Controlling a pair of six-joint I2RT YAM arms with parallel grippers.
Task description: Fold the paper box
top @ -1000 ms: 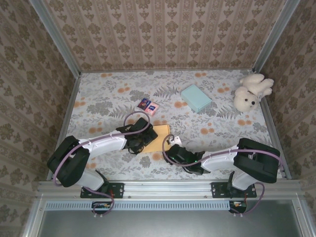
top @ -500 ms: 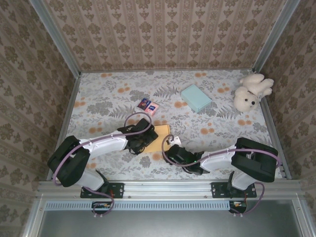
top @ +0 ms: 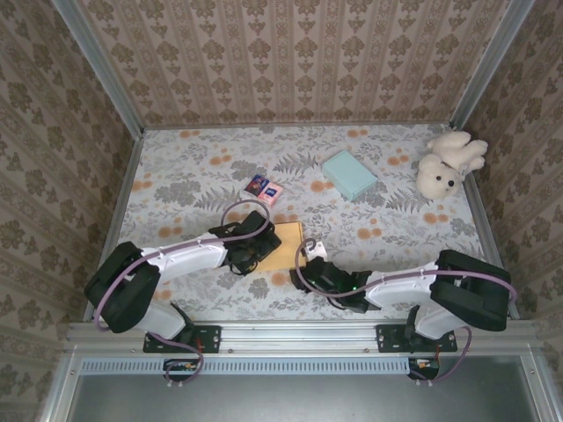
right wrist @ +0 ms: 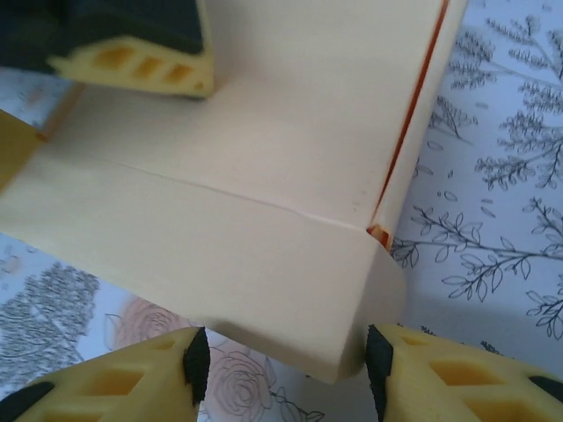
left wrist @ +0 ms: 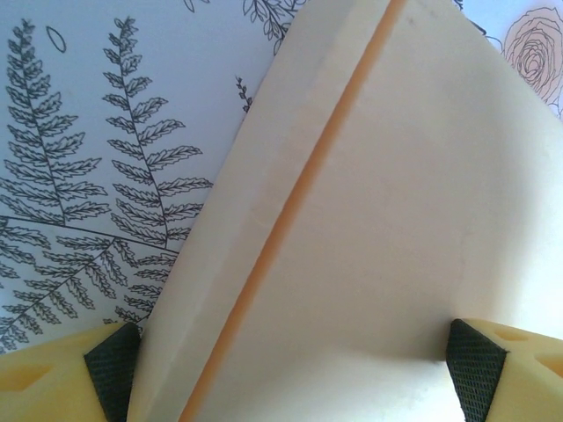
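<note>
The paper box (top: 288,237) is a flat cream and tan cardboard piece lying near the table's front middle. My left gripper (top: 262,243) rests over its left part. In the left wrist view the cream panel (left wrist: 369,220), with an orange crease, spans the whole gap of the open left gripper (left wrist: 290,374). My right gripper (top: 310,256) is at the box's near right corner. In the right wrist view a folded flap (right wrist: 264,290) pokes between the open right gripper (right wrist: 286,365); a gap shows beside the left pad (right wrist: 195,365). The left gripper's yellow finger (right wrist: 132,57) presses on the panel at top left.
A teal box (top: 349,173) lies at the back centre-right and a white teddy bear (top: 449,163) sits by the right wall. Two small cards (top: 264,188) lie just behind the left gripper. Patterned walls and metal rails enclose the floral table (top: 396,229).
The right gripper's jaws have widened around the flap, and the right arm has shifted slightly to the right. The left gripper stays on the box, almost unmoved.
</note>
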